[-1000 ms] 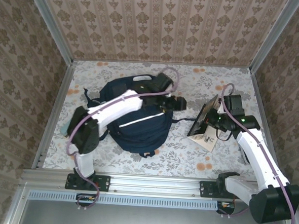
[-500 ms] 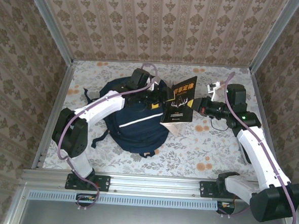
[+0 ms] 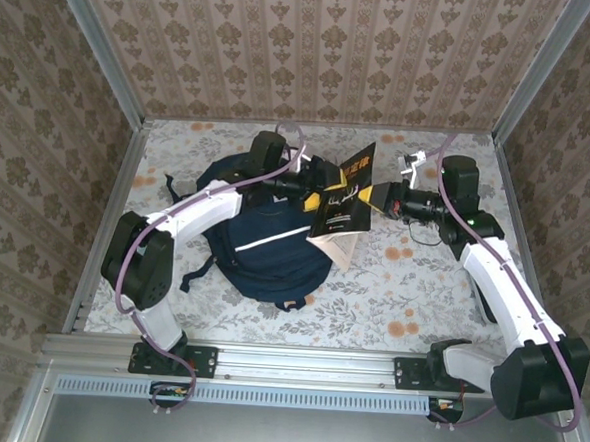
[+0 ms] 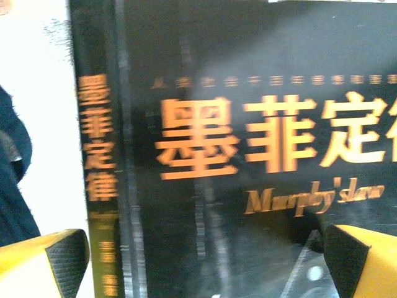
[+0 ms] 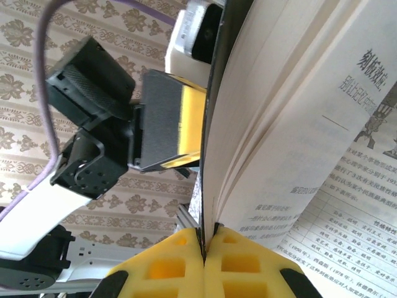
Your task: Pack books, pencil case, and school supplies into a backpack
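My right gripper (image 3: 381,198) is shut on the black book with gold lettering (image 3: 344,194); in the right wrist view its yellow fingers (image 5: 248,267) pinch the cover (image 5: 217,93) and a few pages while the rest fan open (image 5: 322,124). The book hangs tilted in the air at the right edge of the navy backpack (image 3: 265,249). My left gripper (image 3: 315,189) faces the cover (image 4: 248,124) from the backpack side, open, with its yellow fingers (image 4: 43,264) spread wide and nothing between them. The pencil case and the other books are out of view.
The backpack lies on the floral tablecloth (image 3: 420,299) left of centre, straps (image 3: 187,265) trailing towards the left. Patterned walls enclose the table on three sides. The cloth to the right of the backpack is bare except for a dark object at the far right, partly under my right arm.
My right gripper has lifted the black book from the table at the right and carried it left to the backpack. My left gripper has drawn back a little and now faces the cover.
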`<action>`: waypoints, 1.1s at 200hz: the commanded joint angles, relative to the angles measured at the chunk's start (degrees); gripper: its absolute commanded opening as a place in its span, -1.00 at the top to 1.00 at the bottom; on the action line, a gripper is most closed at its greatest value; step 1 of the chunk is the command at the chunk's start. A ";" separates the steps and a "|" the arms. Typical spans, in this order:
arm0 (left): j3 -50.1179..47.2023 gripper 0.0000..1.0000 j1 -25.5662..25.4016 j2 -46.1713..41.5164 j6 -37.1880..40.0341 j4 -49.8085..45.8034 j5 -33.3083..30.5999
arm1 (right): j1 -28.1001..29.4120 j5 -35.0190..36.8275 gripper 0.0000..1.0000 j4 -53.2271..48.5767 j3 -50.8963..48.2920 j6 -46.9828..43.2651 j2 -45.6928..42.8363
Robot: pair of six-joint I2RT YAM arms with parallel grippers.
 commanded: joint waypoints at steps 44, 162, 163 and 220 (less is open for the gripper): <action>-9.69 -1.00 3.40 -1.27 -15.84 21.69 4.66 | 2.74 -7.37 1.00 16.97 0.29 7.72 4.61; -17.56 -0.47 7.78 -4.83 -25.18 37.39 5.29 | 4.00 -1.33 1.00 4.26 1.68 -1.20 13.51; -17.57 -0.45 7.80 -4.85 -25.08 37.28 5.25 | 3.98 -1.28 1.00 4.11 1.70 -1.33 13.62; -15.45 0.51 8.09 -8.90 -14.11 20.34 1.92 | 3.58 1.30 0.84 1.35 2.33 -2.30 15.12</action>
